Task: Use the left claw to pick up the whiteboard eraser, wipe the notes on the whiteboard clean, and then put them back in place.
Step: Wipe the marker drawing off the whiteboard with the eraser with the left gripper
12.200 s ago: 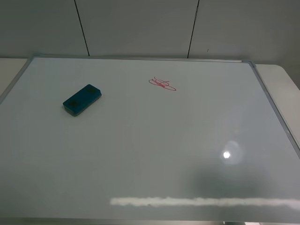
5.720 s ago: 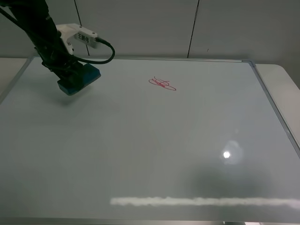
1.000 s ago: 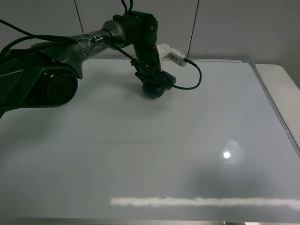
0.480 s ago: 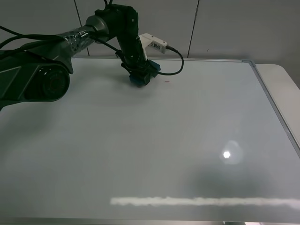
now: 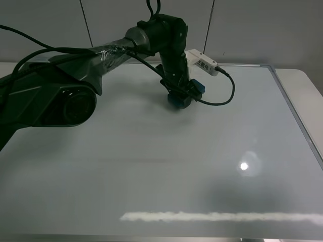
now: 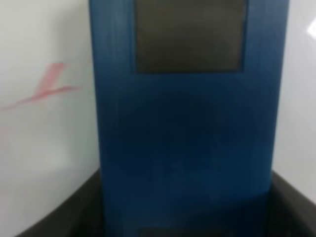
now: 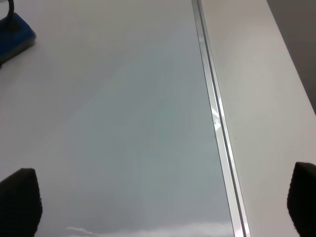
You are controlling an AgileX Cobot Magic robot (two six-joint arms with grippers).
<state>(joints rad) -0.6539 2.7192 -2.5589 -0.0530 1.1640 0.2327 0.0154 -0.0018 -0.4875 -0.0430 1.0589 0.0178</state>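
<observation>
My left claw [image 5: 179,95] is shut on the teal-blue whiteboard eraser [image 5: 197,87] and presses it on the whiteboard [image 5: 151,166] at the upper middle, where the notes were. No red scribble shows in the exterior high view. In the left wrist view the eraser [image 6: 182,128] fills the frame between the dark jaws of the claw [image 6: 185,224], and a faint red streak of the notes [image 6: 49,88] remains beside it. My right gripper [image 7: 160,205] is open and empty above the board's right part [image 7: 123,123]; it is out of the exterior high view.
The white labelled box [image 5: 203,62] and its black cable [image 5: 224,98] hang off the left arm. The silver frame [image 7: 217,128] borders the board on the right, with beige table [image 5: 303,85] beyond. The eraser shows in the right wrist view [image 7: 16,30].
The left arm has swept right and slightly nearer with the eraser, over the small red mark that showed half a second ago. The full scribble seen earlier is gone.
</observation>
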